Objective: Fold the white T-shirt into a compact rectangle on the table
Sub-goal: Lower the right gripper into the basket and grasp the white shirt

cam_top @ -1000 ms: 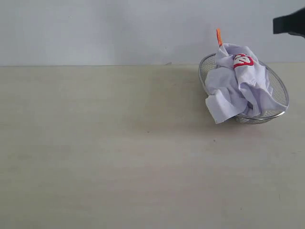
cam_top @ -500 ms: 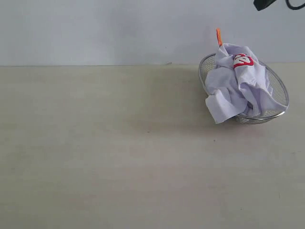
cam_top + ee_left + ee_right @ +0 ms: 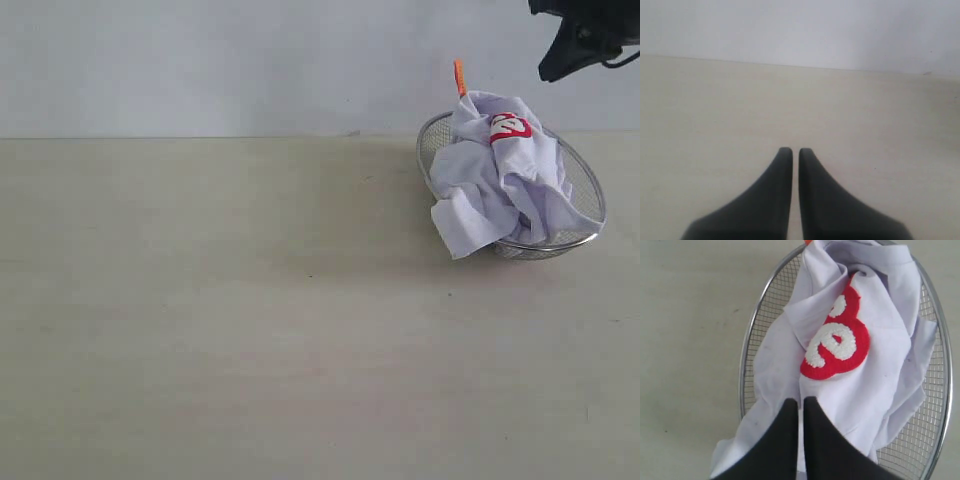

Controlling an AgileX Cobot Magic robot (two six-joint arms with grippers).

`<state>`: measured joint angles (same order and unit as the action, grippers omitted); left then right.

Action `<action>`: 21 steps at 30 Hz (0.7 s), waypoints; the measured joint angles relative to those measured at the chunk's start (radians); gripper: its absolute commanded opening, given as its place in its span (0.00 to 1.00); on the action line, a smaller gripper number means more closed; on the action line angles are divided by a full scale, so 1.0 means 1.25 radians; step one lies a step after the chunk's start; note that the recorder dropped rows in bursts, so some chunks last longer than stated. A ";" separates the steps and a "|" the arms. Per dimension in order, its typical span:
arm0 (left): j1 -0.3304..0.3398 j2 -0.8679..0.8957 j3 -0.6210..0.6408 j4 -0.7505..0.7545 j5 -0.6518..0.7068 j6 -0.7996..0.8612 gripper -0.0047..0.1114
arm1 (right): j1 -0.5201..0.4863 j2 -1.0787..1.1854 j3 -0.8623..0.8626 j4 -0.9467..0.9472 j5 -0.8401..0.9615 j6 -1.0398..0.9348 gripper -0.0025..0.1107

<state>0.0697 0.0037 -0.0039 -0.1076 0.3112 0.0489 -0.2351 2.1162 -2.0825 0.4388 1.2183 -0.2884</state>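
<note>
The white T-shirt (image 3: 500, 180) lies crumpled in a silver wire-mesh basket (image 3: 590, 195) at the back right of the beige table (image 3: 250, 320). A patch of its red lettering (image 3: 510, 127) faces up, its orange neck tag (image 3: 459, 76) sticks up at the back, and one corner hangs over the basket's front rim. My right gripper (image 3: 585, 40) hovers high above the basket, shut and empty; its wrist view looks down on the shirt (image 3: 880, 370) and lettering (image 3: 840, 340) past the fingertips (image 3: 800, 401). My left gripper (image 3: 791, 150) is shut over bare table and does not show in the exterior view.
A pale wall (image 3: 250, 60) stands behind the table's far edge. The basket's rim (image 3: 742, 370) rings the shirt in the right wrist view. Bare tabletop stretches left of the basket and toward the front.
The right arm, at the top right edge a second ago, swung up nearly out of frame and has come back down over the basket. The shirt and basket have not moved.
</note>
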 measured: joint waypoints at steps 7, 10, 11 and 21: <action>0.000 0.000 0.000 0.000 0.000 0.000 0.08 | 0.000 0.036 -0.002 -0.014 0.002 -0.013 0.65; 0.000 0.000 0.000 0.000 0.000 0.000 0.08 | 0.000 0.050 -0.002 -0.018 0.002 0.003 0.86; 0.000 0.000 0.000 0.000 0.000 0.000 0.08 | 0.002 0.054 -0.004 -0.021 0.002 0.024 0.88; 0.000 0.000 0.000 0.000 0.000 0.000 0.08 | 0.054 0.111 -0.005 -0.076 -0.030 0.064 0.88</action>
<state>0.0697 0.0037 -0.0039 -0.1076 0.3112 0.0489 -0.1682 2.2548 -2.0890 0.3434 1.1805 -0.2090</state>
